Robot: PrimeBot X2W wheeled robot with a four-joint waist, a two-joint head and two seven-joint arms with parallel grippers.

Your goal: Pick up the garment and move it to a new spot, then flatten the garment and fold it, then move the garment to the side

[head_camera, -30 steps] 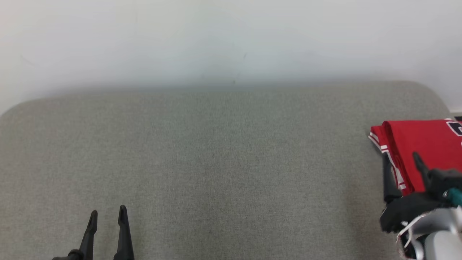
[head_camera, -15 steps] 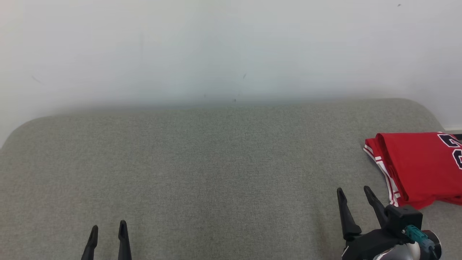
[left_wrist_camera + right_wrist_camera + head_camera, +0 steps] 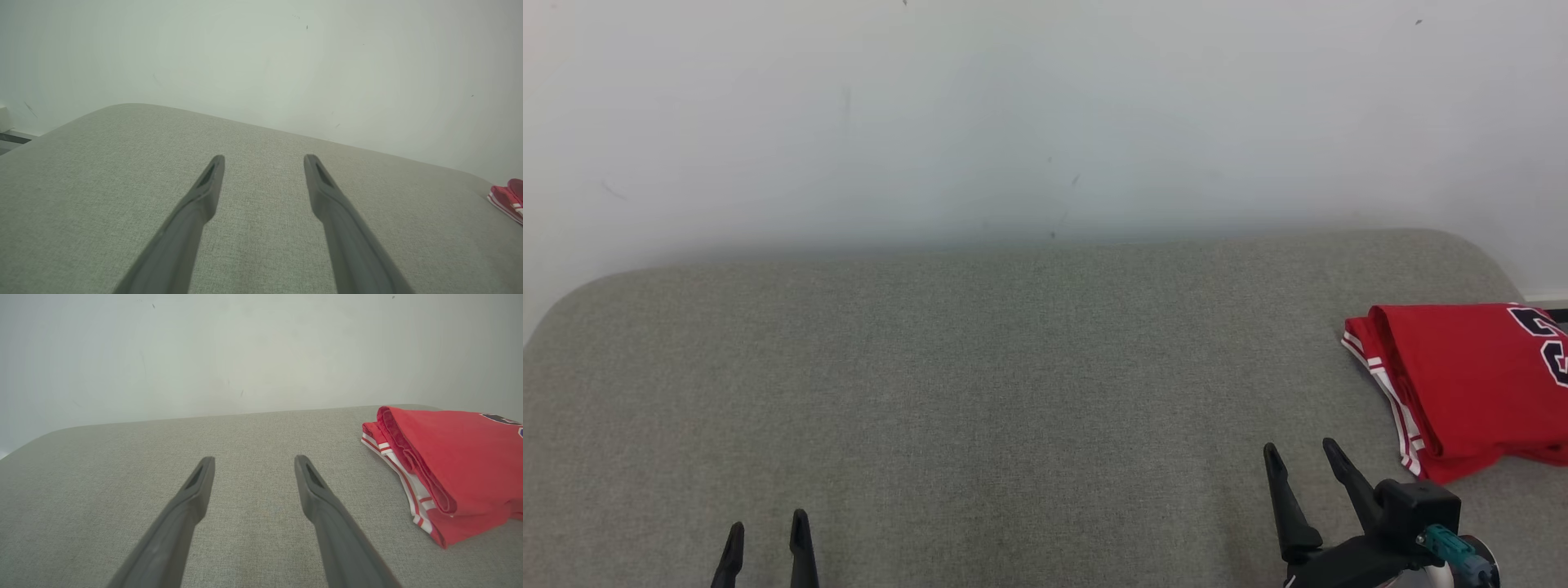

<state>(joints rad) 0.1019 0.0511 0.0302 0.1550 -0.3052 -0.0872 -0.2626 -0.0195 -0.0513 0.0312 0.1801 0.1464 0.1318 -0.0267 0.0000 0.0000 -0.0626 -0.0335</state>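
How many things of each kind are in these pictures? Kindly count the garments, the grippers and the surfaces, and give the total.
Red garment, folded: 1
Grippers: 2 (left gripper, right gripper, both open and empty)
Grey padded surface: 1
Total: 4

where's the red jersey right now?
Folded red jersey lies at the right edge of the grey padded surface in the head view, just right of the open right gripper, apart from it.
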